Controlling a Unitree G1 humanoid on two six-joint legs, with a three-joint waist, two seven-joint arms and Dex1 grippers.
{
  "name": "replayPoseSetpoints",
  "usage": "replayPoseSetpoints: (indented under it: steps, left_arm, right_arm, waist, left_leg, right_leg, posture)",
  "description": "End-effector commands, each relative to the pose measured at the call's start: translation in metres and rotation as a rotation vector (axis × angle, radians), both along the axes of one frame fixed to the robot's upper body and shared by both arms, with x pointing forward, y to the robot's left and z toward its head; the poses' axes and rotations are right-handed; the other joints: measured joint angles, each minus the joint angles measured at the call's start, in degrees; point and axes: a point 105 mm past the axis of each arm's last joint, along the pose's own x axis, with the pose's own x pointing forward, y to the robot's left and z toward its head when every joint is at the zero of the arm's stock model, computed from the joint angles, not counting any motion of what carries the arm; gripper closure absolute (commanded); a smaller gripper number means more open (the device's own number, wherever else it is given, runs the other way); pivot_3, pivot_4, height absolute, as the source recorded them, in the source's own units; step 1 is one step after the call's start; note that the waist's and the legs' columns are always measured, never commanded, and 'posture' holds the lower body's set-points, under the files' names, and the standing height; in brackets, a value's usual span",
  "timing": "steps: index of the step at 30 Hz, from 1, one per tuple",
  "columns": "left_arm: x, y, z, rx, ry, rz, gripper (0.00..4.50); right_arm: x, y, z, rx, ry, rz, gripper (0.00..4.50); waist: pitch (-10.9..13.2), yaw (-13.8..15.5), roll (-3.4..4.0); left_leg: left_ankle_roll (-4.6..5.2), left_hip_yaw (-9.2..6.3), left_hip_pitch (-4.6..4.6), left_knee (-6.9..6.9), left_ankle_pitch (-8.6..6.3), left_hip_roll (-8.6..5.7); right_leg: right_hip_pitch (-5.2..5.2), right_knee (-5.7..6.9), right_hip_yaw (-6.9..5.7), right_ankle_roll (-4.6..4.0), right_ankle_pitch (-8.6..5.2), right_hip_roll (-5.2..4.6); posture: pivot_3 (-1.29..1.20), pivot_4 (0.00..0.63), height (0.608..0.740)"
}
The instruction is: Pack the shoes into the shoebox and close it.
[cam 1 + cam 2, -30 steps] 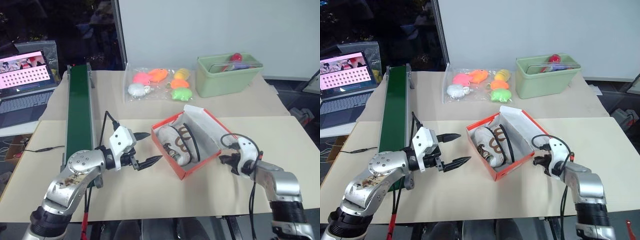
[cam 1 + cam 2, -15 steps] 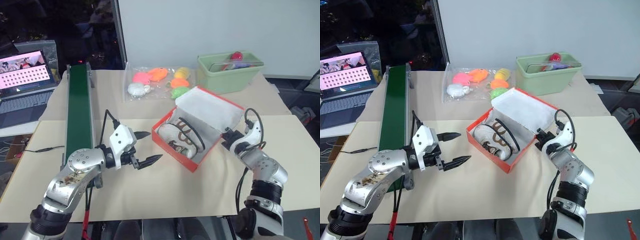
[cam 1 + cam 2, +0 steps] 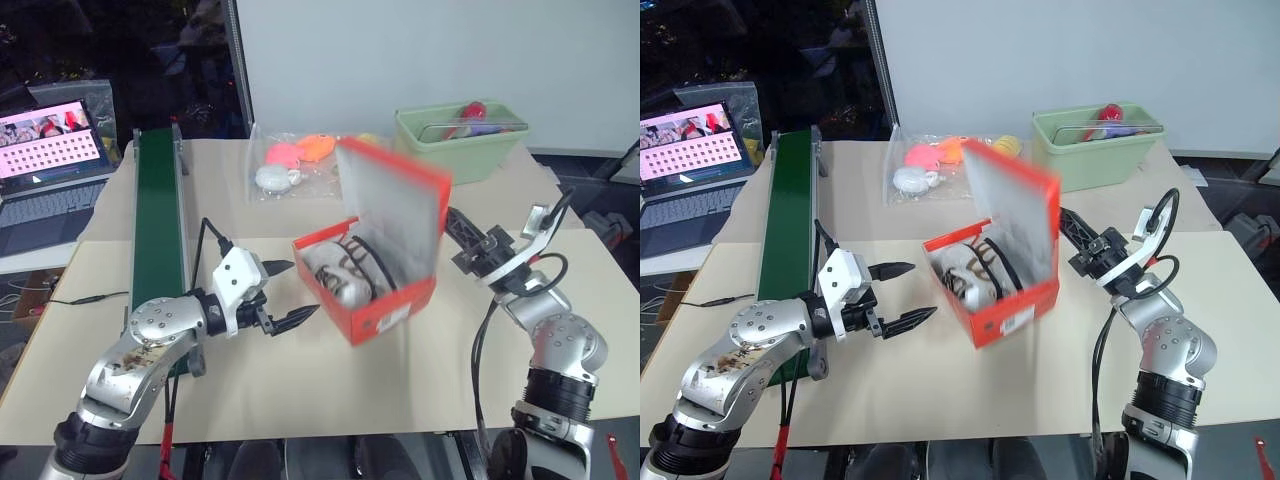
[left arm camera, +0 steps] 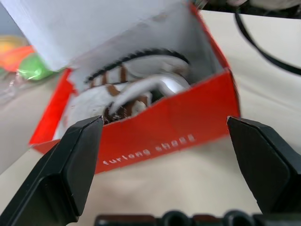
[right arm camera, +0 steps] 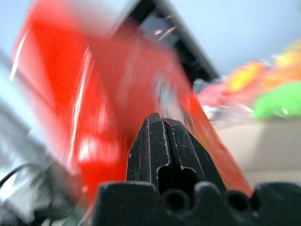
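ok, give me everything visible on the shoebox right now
The shoebox is orange-red cardboard, white inside, with small white lettering on its front wall. It sits on the table, its hinged lid raised roughly upright. The white shoes with dark laces lie inside. The shut right pincer is right behind the lid; contact is unclear.

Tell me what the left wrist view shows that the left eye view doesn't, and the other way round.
Left wrist view alone: white lettering along the shoebox's red side wall.

Left eye view alone: the green conveyor belt, the laptop, the pale green bin, and the right claw, shut, at the back of the raised lid.

Both: the shoebox with the shoes inside, the open left claw facing it, and the coloured toys behind.
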Motion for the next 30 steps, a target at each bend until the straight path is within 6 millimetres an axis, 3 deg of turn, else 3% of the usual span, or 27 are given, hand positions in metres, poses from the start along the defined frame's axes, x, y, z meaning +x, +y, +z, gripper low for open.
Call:
replayPoseSetpoints:
  steps: [1, 7, 11, 16, 19, 23, 26, 30]
  left_arm:
    - [-0.003, 0.000, 0.011, -0.006, -0.042, -0.003, 0.00]
    - [-0.003, 0.001, 0.012, -0.006, -0.043, -0.001, 0.00]
    - [-0.003, 0.002, 0.012, -0.004, -0.039, 0.004, 0.00]
    - [-0.004, 0.004, 0.011, 0.001, -0.036, 0.010, 0.00]
    - [-0.004, 0.004, 0.011, 0.002, -0.037, 0.010, 0.00]
    - [-0.005, 0.003, 0.012, -0.002, -0.040, 0.014, 0.00]
    - [-0.005, 0.004, 0.013, -0.001, -0.043, 0.019, 0.00]
    - [-0.005, 0.004, 0.014, -0.004, -0.045, 0.025, 0.00]
  right_arm:
    - [-0.008, 0.014, 0.000, -0.113, -0.027, 0.072, 4.42]
    - [-0.020, 0.049, -0.016, -0.396, -0.032, 0.188, 4.42]
    - [-0.019, 0.072, -0.012, -0.458, -0.040, 0.219, 4.42]
    - [-0.017, 0.115, -0.009, -0.487, -0.061, 0.268, 4.42]
    - [-0.007, 0.140, -0.028, -0.553, 0.013, 0.270, 4.42]
    - [-0.002, 0.141, -0.066, -0.695, 0.099, 0.274, 4.42]
    - [0.000, 0.131, -0.100, -0.785, 0.190, 0.276, 4.42]
    - [0.004, 0.127, -0.104, -0.774, 0.204, 0.272, 4.42]
  waist:
    - [0.00, 0.00, 0.00]
    - [0.01, 0.11, -0.01]
    - [0.01, 0.07, -0.02]
    - [0.01, 0.15, -0.02]
    - [0.01, -0.01, -0.03]
    - [0.00, 0.93, -0.06]
    - [-0.11, 0.98, -0.18]
    - [-0.16, 0.92, -0.21]
  left_leg:
    - [0.00, 0.00, 0.01, 0.00, 0.00, 0.00]
    - [0.00, 0.00, -0.06, 0.00, 0.00, -0.01]
    - [0.00, -0.01, -0.06, 0.00, 0.00, -0.01]
    - [0.00, -0.02, -0.06, 0.01, 0.00, 0.01]
    - [0.00, -0.01, -0.20, 0.01, 0.00, 0.01]
    - [-0.05, -0.06, -0.52, 0.04, 0.04, -0.01]
    - [-0.05, -0.03, -0.60, 0.07, 0.04, -0.06]
    - [-0.05, -0.03, -0.28, 0.06, 0.03, -0.03]
  right_leg:
    - [0.00, 0.00, 0.00, 0.01, -0.01, 0.00]
    - [-0.05, -0.01, 0.01, 0.02, -0.01, -0.01]
    - [-0.07, 0.00, 0.00, 0.05, -0.03, 0.00]
    - [-0.11, 0.00, -0.01, 0.05, -0.03, 0.01]
    - [-0.28, 0.04, 0.02, -0.03, 0.02, 0.01]
    - [-0.64, 0.14, -0.06, -0.06, 0.04, -0.03]
    - [-0.68, 0.11, -0.03, -0.05, 0.06, -0.11]
    - [-0.40, 0.13, -0.05, -0.09, 0.08, -0.07]
  posture:
    - [0.00, 0.150, 0.729]
    - [0.00, 0.150, 0.729]
    - [0.00, 0.150, 0.729]
    - [0.00, 0.150, 0.729]
    - [0.00, 0.150, 0.729]
    - [0.00, 0.150, 0.729]
    - [0.00, 0.150, 0.729]
    - [0.00, 0.150, 0.729]
